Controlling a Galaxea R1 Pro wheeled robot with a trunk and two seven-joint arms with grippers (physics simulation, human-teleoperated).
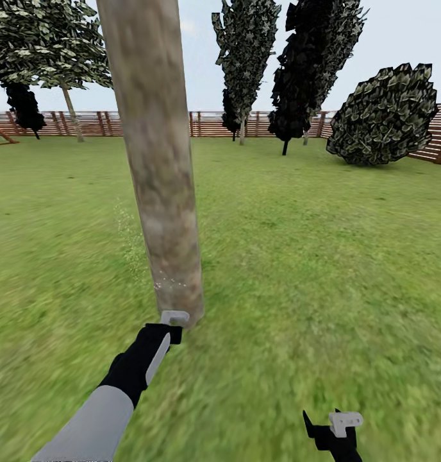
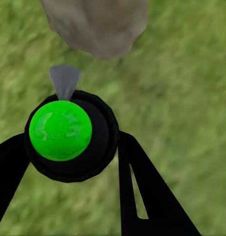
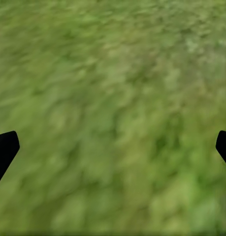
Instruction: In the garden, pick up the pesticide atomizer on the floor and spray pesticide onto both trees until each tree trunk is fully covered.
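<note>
The left gripper (image 2: 68, 147) is clenched around the atomizer (image 2: 68, 135) (green-topped, nozzle aimed at the tree trunk (image 1: 158, 167)), held low near its base to wet the bark. The right gripper (image 3: 113, 142) hangs idle over the lawn (image 1: 323, 256), fingers spread.

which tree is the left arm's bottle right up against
The thick grey-beige trunk close in front of the robot. The left gripper holds the bottle at its base. The other trees stand far back along the fence.
</note>
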